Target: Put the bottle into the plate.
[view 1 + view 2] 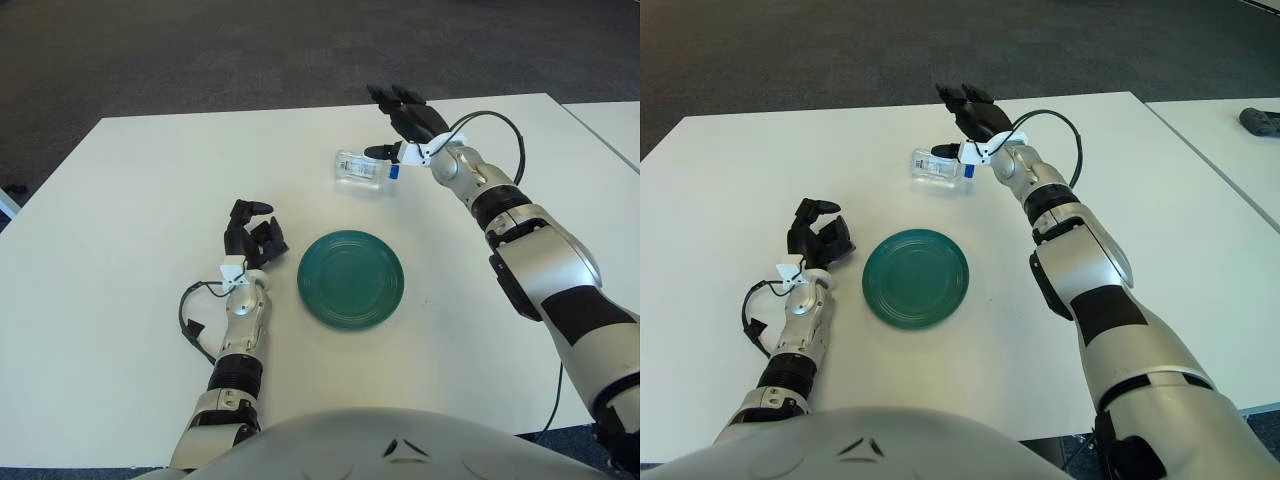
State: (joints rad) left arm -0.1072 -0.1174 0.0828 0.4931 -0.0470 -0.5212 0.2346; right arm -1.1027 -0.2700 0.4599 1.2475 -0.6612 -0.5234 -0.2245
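Note:
A small clear plastic bottle (360, 168) with a blue cap lies on its side on the white table (120, 200), beyond the plate. A round dark green plate (312, 290) sits near the table's middle, nearer to me than the bottle. My right hand (387, 125) is at the bottle's cap end, just right of it and behind it. Its fingers are stretched out past the bottle and its thumb (376, 152) is close to the cap. It grips nothing. My left hand (252, 232) shows left of the plate, fingers loosely curled, holding nothing.
A second white table (1240, 150) stands to the right across a narrow gap, with a dark object (1260, 120) on it. Dark carpet lies beyond the table's far edge. A black cable loops over my right wrist (500, 135).

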